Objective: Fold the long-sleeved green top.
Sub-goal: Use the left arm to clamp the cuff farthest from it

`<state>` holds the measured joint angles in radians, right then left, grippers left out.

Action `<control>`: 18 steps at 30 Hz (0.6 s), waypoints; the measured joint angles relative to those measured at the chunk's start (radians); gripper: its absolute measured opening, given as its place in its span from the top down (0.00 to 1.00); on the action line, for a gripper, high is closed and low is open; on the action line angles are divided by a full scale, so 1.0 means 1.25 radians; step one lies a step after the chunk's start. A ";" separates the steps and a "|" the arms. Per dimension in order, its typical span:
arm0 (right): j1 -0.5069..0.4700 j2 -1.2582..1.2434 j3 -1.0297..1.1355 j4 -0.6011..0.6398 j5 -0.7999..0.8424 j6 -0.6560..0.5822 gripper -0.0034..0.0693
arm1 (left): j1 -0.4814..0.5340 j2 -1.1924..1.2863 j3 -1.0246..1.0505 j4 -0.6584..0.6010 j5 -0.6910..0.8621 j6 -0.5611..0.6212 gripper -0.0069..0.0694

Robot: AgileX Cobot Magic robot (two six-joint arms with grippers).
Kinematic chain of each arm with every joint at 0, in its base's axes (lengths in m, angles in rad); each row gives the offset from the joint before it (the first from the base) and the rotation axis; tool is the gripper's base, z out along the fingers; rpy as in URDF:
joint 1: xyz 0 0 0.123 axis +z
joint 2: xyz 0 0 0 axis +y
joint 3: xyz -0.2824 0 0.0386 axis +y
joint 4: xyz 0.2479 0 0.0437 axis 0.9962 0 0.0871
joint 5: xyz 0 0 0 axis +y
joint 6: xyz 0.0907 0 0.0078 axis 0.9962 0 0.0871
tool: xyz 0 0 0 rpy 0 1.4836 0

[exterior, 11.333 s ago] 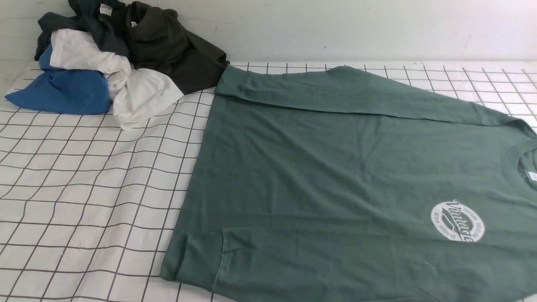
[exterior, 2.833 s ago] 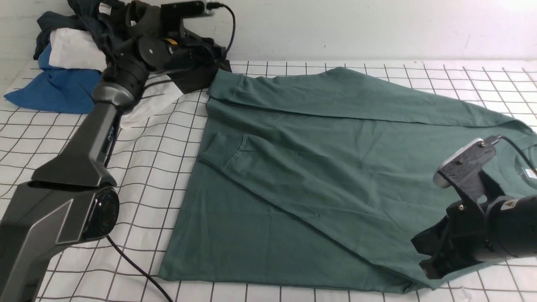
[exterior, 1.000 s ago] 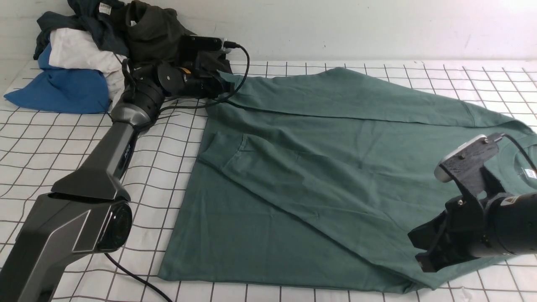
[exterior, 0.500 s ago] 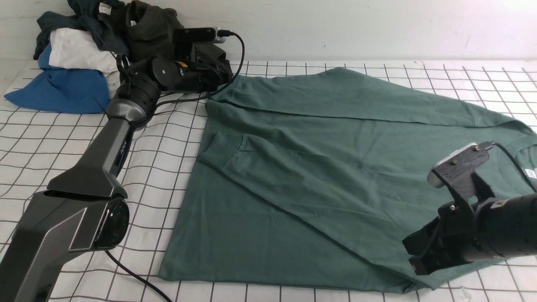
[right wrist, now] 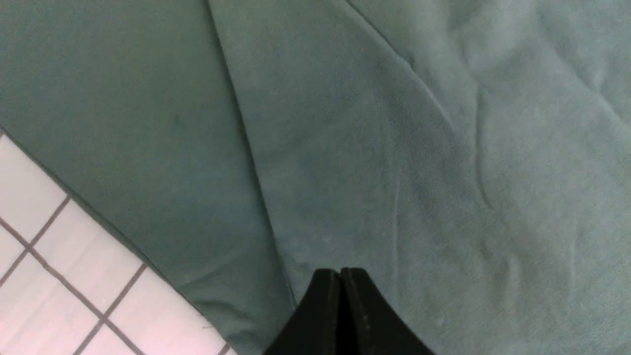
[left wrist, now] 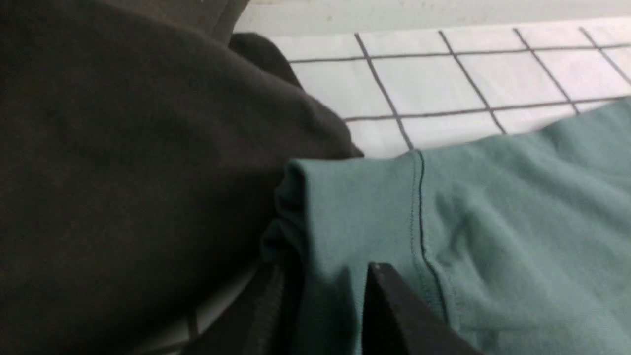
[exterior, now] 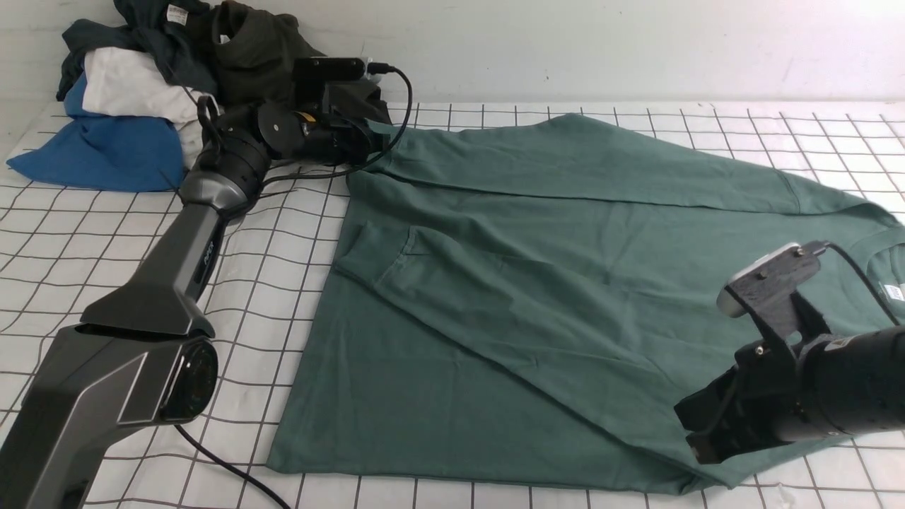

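Observation:
The green long-sleeved top [exterior: 530,283] lies flat on the grid cloth, with its near sleeve folded diagonally across the body and that cuff [exterior: 378,258] resting near the hem. My left gripper [exterior: 368,141] is at the far sleeve's cuff beside the clothes pile. In the left wrist view the cuff [left wrist: 355,197] fills the gap between the jaws of the left gripper [left wrist: 320,268], not yet pinched. My right gripper [exterior: 696,442] is shut and empty, low over the top's near edge. The right wrist view shows the right gripper [right wrist: 340,270] above green cloth [right wrist: 394,123].
A pile of clothes sits at the far left: a dark olive garment [exterior: 254,56] touching the far cuff, a white piece [exterior: 134,88], a blue one [exterior: 99,152] and a dark teal one [exterior: 155,42]. The wall runs close behind. Grid cloth [exterior: 106,240] covers the table.
My left gripper came down and across to the far cuff, its jaws no longer shut. My right gripper moved well to the left and lower, still shut.

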<state>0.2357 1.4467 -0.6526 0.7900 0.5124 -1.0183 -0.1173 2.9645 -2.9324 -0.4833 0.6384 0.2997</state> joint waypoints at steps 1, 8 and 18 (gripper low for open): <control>0.000 0.000 0.000 0.003 0.000 -0.001 0.97 | 0.000 0.001 0.000 0.005 0.006 0.000 0.73; 0.000 0.000 0.000 0.003 0.005 -0.002 0.97 | -0.001 -0.027 0.001 0.009 0.025 0.000 0.89; 0.000 0.000 0.000 0.003 0.009 -0.002 0.97 | -0.004 -0.117 -0.002 0.009 0.095 0.000 0.89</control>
<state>0.2357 1.4467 -0.6526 0.7934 0.5233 -1.0208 -0.1221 2.8188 -2.9345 -0.4724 0.7568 0.3000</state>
